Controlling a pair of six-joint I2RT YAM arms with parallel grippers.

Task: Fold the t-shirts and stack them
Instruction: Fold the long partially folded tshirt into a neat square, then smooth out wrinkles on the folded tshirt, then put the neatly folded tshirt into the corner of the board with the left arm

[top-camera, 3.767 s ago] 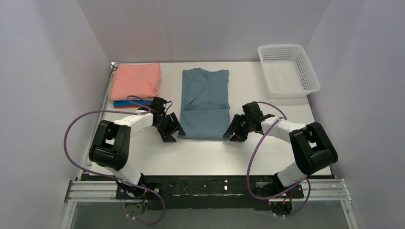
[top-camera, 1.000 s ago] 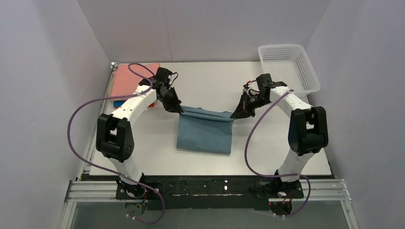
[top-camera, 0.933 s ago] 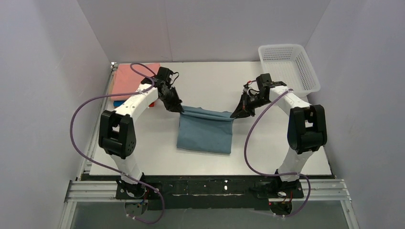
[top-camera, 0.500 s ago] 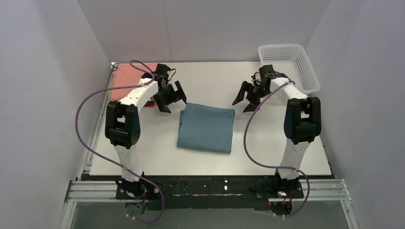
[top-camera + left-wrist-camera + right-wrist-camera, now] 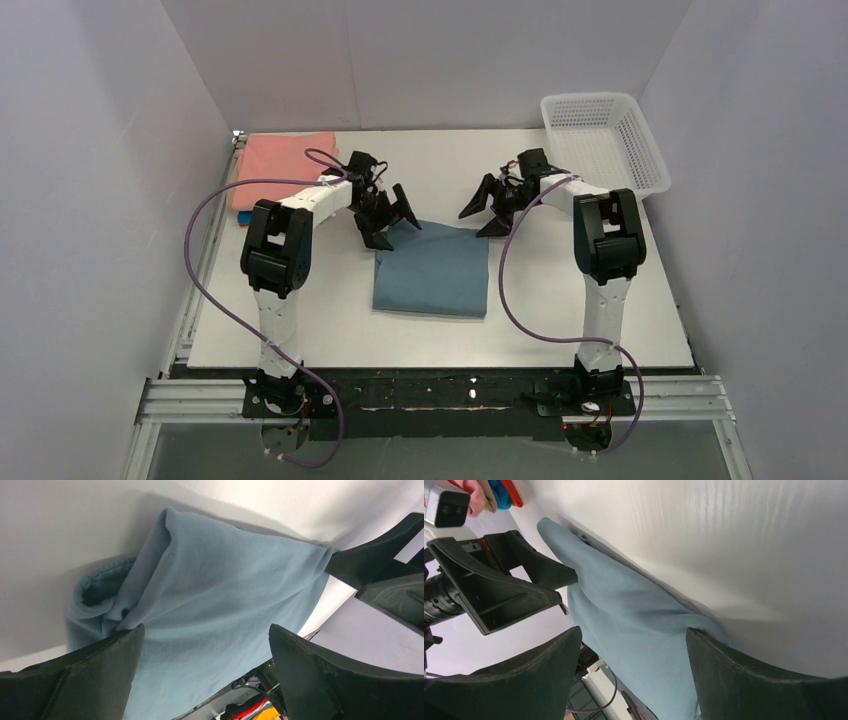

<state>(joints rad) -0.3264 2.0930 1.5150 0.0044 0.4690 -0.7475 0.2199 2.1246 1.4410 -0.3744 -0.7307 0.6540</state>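
The dusty blue-grey t-shirt [image 5: 432,270] lies folded into a rectangle at the middle of the table; it also shows in the left wrist view [image 5: 210,610] and the right wrist view [image 5: 634,625]. My left gripper [image 5: 392,218] is open and empty at its far left corner. My right gripper [image 5: 483,212] is open and empty at its far right corner. The salmon-pink t-shirt [image 5: 285,166] lies folded at the far left on top of a bright blue one [image 5: 243,217]. The orange shirt shows only as an edge in the right wrist view [image 5: 513,492].
A white mesh basket [image 5: 603,145] stands at the far right corner. White walls enclose the table on three sides. Purple cables loop from both arms.
Both grippers carried the shirt's near edge back over it, folding it in half, then opened and let go. They have since swung inward to the folded shirt's far corners.
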